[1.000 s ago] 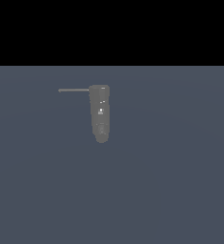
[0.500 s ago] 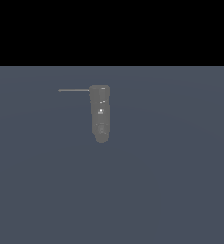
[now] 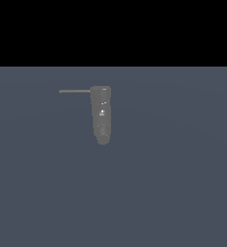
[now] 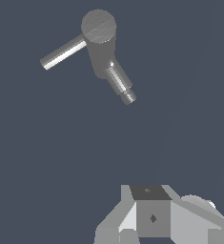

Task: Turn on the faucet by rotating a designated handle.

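faucet (image 3: 101, 113) dark grey, small white specks on the body; in the wrist view (image 4: 100, 43) mid grey with a pale streaked highlight on the spout. handle (image 3: 74, 91) lighter grey, near white along its lit edge (image 4: 63, 52). floor (image 3: 173, 183) flat slate blue-grey, black band above it. gripper (image 4: 151, 217) parts grey, light to dark panels

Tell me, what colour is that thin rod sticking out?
Grey, like the faucet; the handle shows best in the wrist view.
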Motion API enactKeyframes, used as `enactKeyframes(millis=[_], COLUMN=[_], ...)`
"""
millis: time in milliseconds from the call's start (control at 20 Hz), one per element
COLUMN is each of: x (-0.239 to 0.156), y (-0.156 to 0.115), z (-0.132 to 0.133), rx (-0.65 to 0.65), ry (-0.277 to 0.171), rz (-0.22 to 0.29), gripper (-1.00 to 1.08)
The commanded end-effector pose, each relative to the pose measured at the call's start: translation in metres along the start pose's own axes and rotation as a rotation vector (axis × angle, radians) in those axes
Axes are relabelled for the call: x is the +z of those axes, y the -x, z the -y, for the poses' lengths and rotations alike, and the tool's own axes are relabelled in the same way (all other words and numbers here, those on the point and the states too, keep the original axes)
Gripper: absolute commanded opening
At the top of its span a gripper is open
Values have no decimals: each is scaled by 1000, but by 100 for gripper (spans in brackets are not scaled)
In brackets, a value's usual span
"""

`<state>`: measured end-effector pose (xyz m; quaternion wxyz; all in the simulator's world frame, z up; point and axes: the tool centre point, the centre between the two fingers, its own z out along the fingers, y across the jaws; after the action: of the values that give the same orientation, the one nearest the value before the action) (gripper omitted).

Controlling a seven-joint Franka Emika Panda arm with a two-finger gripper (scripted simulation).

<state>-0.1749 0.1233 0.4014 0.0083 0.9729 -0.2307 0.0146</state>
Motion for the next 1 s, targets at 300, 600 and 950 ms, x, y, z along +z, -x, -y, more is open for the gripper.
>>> enactKeyframes(millis=[300,600,950], x=[34,57,83], y=[-21,-40,-64], z=[45,73,101], rx=[161,269,390], ry=[-3,-5,-6], rz=[8,14,19], gripper=[-100,-100,-100])
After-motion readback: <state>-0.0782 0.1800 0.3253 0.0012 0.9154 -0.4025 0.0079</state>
